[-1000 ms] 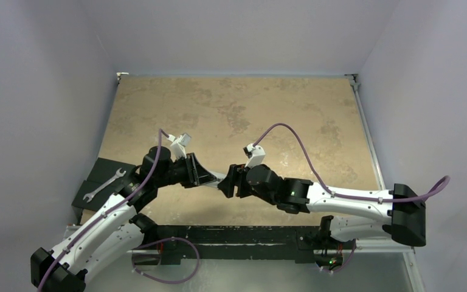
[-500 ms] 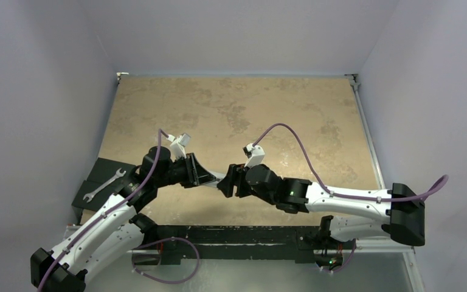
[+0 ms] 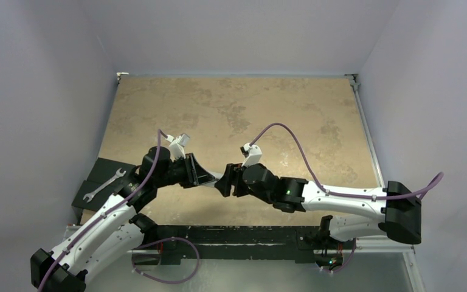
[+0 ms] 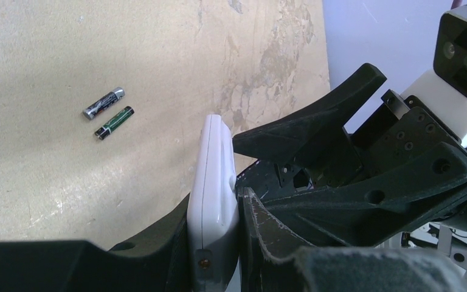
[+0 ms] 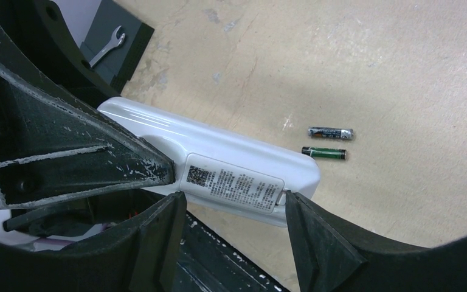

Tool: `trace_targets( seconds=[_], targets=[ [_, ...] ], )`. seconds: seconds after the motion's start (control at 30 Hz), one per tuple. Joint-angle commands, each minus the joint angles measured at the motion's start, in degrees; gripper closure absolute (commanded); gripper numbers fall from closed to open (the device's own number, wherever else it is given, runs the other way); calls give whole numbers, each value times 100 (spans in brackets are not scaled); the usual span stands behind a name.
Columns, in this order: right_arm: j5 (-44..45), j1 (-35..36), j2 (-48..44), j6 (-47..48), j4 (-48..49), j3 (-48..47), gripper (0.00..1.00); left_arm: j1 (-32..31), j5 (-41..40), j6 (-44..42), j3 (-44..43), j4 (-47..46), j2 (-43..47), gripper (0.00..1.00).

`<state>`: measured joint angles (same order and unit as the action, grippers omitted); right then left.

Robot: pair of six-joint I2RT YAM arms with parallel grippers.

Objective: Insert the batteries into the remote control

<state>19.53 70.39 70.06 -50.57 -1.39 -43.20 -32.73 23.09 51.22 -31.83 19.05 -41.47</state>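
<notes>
The right arm has edged left; the right gripper (image 5: pixel 231 225), wide, is beside the remote control (image 5: pixel 219 164), which the left gripper (image 4: pixel 216 243) clamps; the batteries (image 5: pixel 328 143) lie near.

remote control (image 5: pixel 219 161) between both pincers | batteries (image 5: pixel 327 143) side by side on table (image 3: pixel 267 109)

- The left gripper (image 4: pixel 214 243) holds the remote control (image 4: pixel 214 201) on its thin edge; the two dark fingers press on its flat sides.
- The white remote control stands out from the jaws toward the table (image 4: pixel 67 182).
- The right gripper (image 4: pixel 340 164) is just beside the remote control, on its right side. One of its black fingers (image 4: pixel 304 125) reaches close to the far end.
- The batteries (image 4: pixel 108 112) lie side by side on the table, well apart from the remote control. One is silver and dark, the other green and dark.
</notes>
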Motion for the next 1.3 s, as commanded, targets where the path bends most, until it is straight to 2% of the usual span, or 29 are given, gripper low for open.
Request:
trace_targets(
  seconds=[0.0, 0.37, 0.9, 1.27],
  targets=[
    [-214, 19, 116, -147, 417, -270, 31, -38, 538, 89, -299, -648, 157, 100],
    [-405, 20, 147, -190, 702, -232, 32, -35, 524, 90, -267, -643, 181, 100],
    [-448, 19, -382, -287, 891, 3, 32, -38, 126, -178, -255, -296, 119, 100],
    [-273, 19, -810, -286, 658, 212, 32, -39, 46, -231, -237, -262, 96, 100]
  ],
)
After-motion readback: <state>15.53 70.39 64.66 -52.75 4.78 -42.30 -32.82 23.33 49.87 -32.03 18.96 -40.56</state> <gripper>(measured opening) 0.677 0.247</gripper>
